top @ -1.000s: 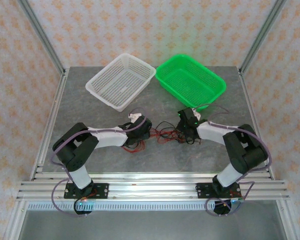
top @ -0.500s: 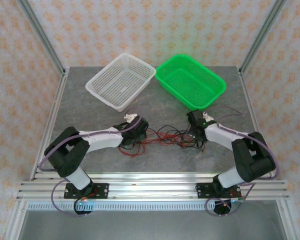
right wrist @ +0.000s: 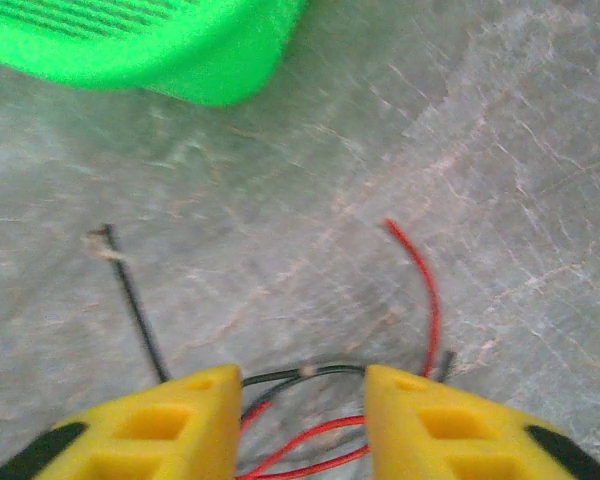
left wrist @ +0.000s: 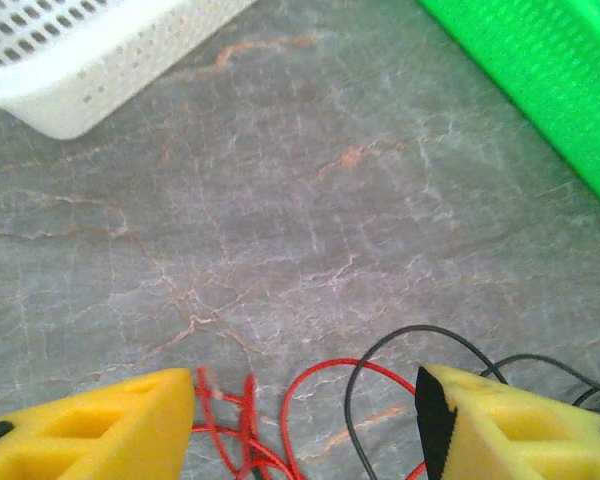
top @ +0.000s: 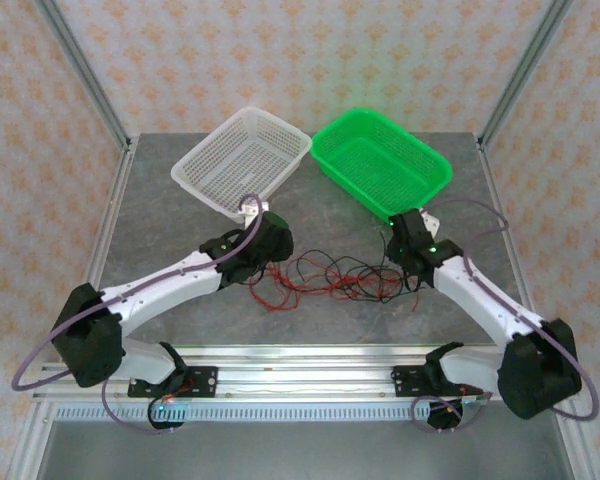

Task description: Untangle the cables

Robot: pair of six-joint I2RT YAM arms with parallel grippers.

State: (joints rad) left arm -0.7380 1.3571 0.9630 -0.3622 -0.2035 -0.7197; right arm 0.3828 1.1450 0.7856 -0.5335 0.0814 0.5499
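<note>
Both arms have lifted higher; the cables (top: 325, 275) now lie spread between them on the table (top: 160, 230). Left gripper (left wrist: 305, 395) and right gripper (right wrist: 303, 385) stand released, near the white basket (top: 205, 195) and the green basket (top: 355, 190); bare table lies at both sides.

No legible writing, label, brand or number on the white basket (top: 242, 160), green basket (top: 380, 160), bench (top: 160, 220) or cables (top: 325, 275).

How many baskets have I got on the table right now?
2. The white basket sits at the far side of the table, left of centre; the green basket is beside it on the right. None seems hidden.
</note>
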